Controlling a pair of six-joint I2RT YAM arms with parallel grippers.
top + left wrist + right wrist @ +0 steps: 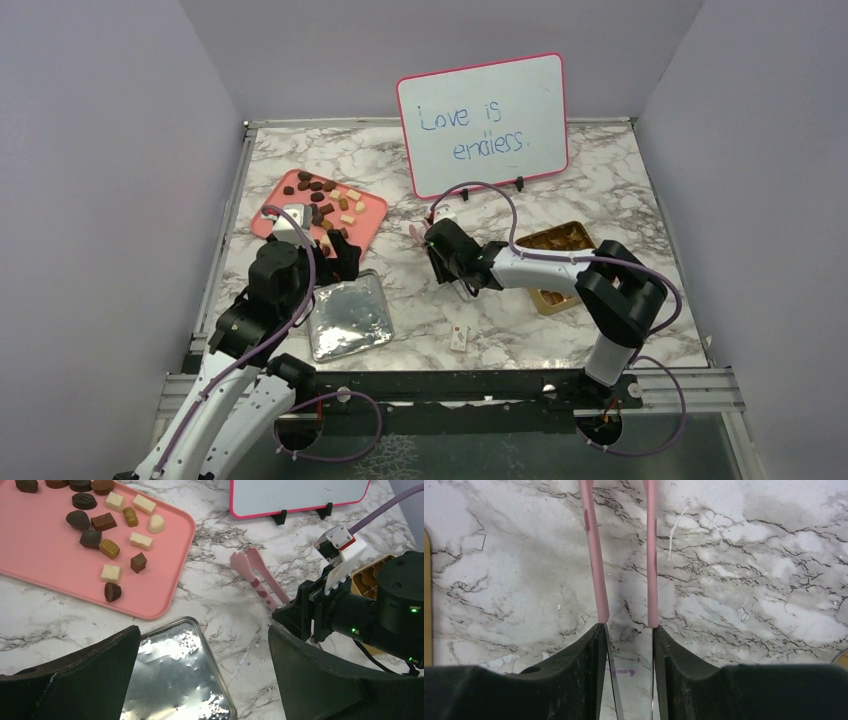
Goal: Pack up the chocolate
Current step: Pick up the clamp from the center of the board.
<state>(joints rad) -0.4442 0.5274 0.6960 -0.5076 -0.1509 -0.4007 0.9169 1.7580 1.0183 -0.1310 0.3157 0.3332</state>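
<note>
Several pieces of chocolate (320,198) (90,538), dark brown, tan and white, lie scattered on a pink tray (372,213) (50,570) at the left. My right gripper (441,247) (628,629) is shut on pink tongs (595,555) (260,577), one finger pressed against each arm, low over the marble in the middle of the table. The tongs' tips point toward the tray. My left gripper (335,256) (202,640) hangs open over the edge of a silver lid (348,318) (175,675), with nothing between its fingers.
A gold box (548,300) with a moulded insert sits at the right, behind my right arm. A whiteboard (483,122) stands at the back. A small white tag (460,338) lies near the front edge.
</note>
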